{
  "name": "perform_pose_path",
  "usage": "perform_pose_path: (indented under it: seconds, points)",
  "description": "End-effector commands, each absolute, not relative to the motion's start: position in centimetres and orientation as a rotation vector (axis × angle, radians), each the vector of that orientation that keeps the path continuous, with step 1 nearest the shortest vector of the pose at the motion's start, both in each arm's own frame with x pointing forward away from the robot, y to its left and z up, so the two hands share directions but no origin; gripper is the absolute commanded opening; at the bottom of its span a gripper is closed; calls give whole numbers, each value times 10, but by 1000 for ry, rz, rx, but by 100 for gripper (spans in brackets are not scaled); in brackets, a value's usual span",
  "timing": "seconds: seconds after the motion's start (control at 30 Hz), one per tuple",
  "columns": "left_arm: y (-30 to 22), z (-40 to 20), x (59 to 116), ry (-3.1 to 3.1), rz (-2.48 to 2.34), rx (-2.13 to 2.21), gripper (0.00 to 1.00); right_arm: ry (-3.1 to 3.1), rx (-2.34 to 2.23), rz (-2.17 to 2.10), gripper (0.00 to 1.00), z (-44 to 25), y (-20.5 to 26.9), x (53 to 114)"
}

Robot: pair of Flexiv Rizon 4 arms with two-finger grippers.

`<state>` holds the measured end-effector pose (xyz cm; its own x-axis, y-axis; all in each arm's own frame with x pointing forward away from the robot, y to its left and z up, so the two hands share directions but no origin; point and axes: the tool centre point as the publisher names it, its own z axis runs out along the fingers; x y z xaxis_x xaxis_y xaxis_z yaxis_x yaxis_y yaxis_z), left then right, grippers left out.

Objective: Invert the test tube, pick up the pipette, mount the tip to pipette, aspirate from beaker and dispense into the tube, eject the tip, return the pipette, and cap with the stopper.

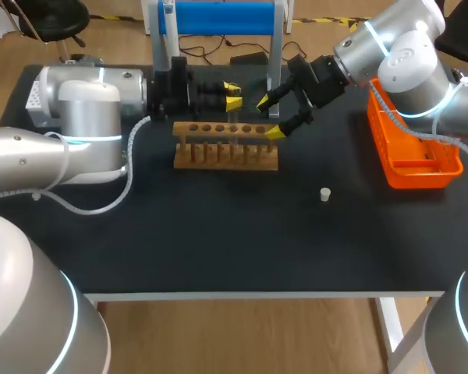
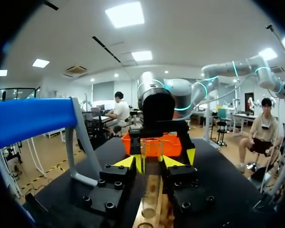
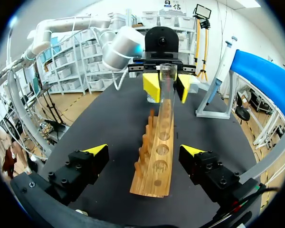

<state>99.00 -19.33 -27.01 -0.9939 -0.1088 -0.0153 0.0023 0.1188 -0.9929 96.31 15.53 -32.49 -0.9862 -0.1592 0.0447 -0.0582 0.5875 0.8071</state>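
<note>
A clear test tube [image 2: 152, 164] stands upright, mouth up, in a middle hole of the wooden rack [image 1: 226, 146]. My left gripper [image 1: 232, 94] straddles the tube, and its yellow fingertips [image 2: 125, 162] sit close on either side with a slim gap, so it is open. My right gripper [image 1: 268, 117] faces it from the rack's right end, wide open over the rack [image 3: 156, 161] with nothing between its fingers. The pipette [image 3: 223, 59] hangs on the blue-topped stand [image 1: 222, 19] behind the rack. A small white stopper [image 1: 324, 194] lies on the mat to the right.
An orange basket [image 1: 412, 148] stands at the right edge of the table, under my right arm. The black mat [image 1: 242, 234] stretches from the rack to the front edge. The stand's legs rise just behind both grippers.
</note>
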Motion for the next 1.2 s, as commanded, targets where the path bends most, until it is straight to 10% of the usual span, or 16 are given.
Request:
perform_pose_path:
  seconds: [0.03, 1.2]
  points:
    - [-193, -265, 988, 2279, -2022, -114, 100, -2698, 186, -1362, 100, -324, 154, 963]
    - [-92, -168, 935, 2342, -1731, -241, 100, -2698, 186, -1362, 100, -324, 154, 963]
